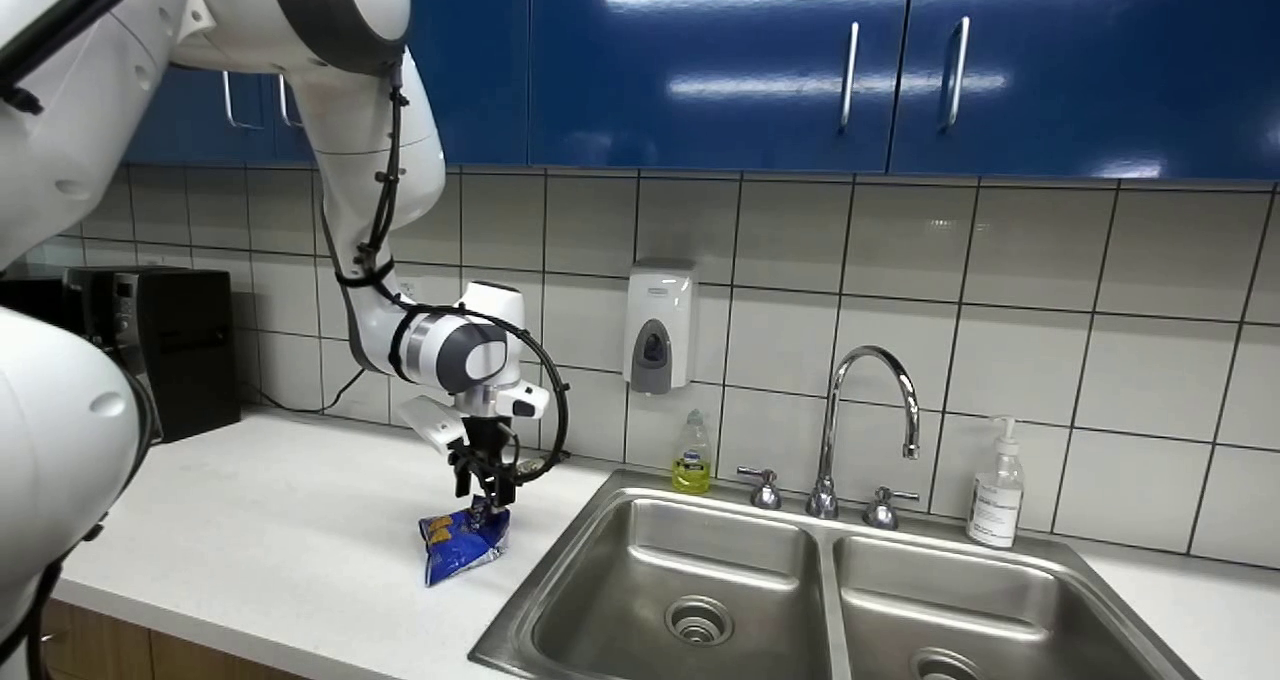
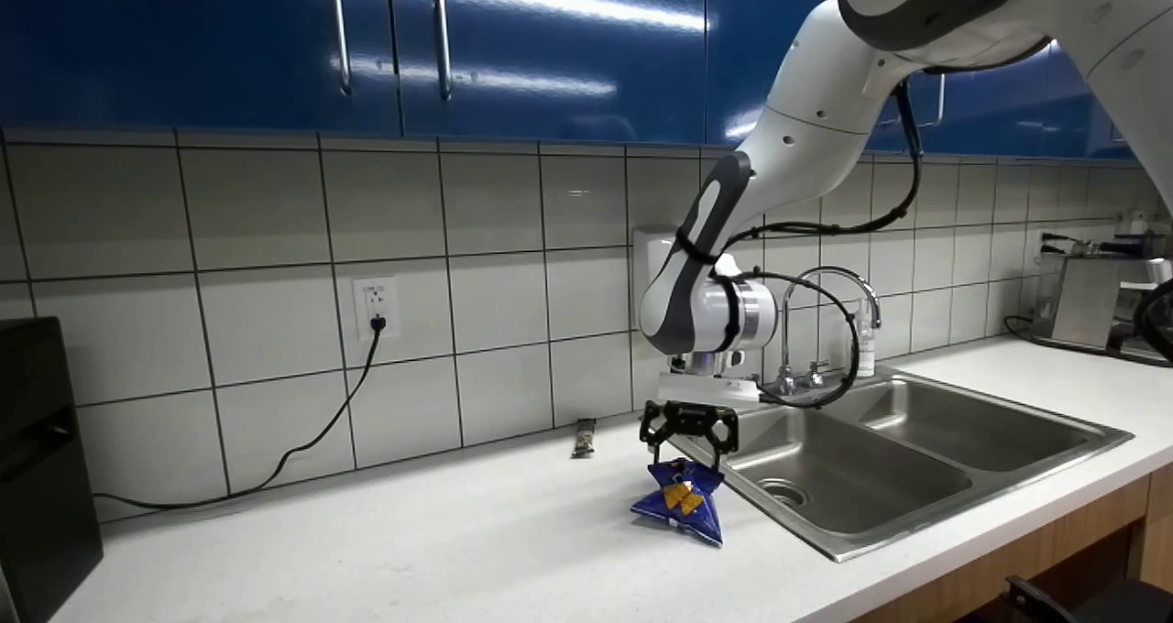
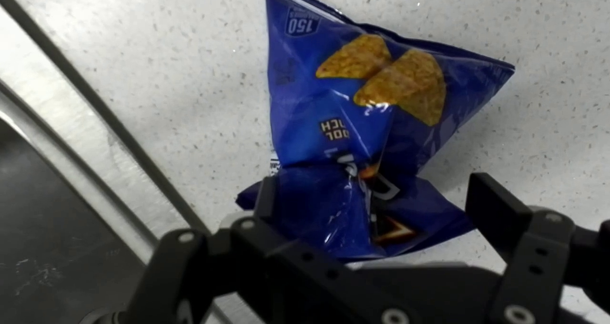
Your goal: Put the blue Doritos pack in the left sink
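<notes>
the white tabletop (image 1: pixel 260 520) runs left of the left sink (image 1: pixel 720 532), the goal, not yet reached. the end effector (image 2: pixel 687 464) has its fingers (image 3: pixel 498 214) apart, with most of the far end of the blue doritos pack (image 3: pixel 333 105) between them; contact is unclear. the pack rests on the tabletop, near the left sink. reaching seems done; gripping, lifting, carrying right and releasing appear to remain.
</notes>
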Robot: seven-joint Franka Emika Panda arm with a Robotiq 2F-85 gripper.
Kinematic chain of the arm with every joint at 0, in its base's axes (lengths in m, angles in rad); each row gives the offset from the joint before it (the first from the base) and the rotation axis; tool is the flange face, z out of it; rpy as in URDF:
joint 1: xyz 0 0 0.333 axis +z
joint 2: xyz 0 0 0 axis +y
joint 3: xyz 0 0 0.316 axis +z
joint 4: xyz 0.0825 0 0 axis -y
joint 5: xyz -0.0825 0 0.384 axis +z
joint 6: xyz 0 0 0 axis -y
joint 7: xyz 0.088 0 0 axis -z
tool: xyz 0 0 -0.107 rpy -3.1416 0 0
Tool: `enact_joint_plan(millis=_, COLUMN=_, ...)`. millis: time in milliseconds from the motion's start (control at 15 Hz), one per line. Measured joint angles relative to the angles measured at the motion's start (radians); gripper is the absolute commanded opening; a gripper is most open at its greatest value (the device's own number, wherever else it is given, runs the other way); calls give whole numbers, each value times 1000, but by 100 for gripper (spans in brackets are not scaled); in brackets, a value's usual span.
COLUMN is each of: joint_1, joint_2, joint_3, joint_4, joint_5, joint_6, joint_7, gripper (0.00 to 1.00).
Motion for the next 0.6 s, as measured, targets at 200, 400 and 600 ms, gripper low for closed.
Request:
enact_joint_plan(millis=200, joint_1=1, joint_2=5, joint_3=-1, joint_4=5, joint_5=0, joint_6=0, joint_7=5, gripper=100)
enact_joint_plan(millis=400, joint_1=3, joint_2=10, joint_3=-4, joint_4=9, joint_5=0, joint_6=0, joint_7=9, gripper=65)
enact_joint_plan(millis=600, joint_1=5, joint_2=16, joint_3=-7, joint_4=14, joint_5=-2, joint_6=0, joint_7=12, gripper=42)
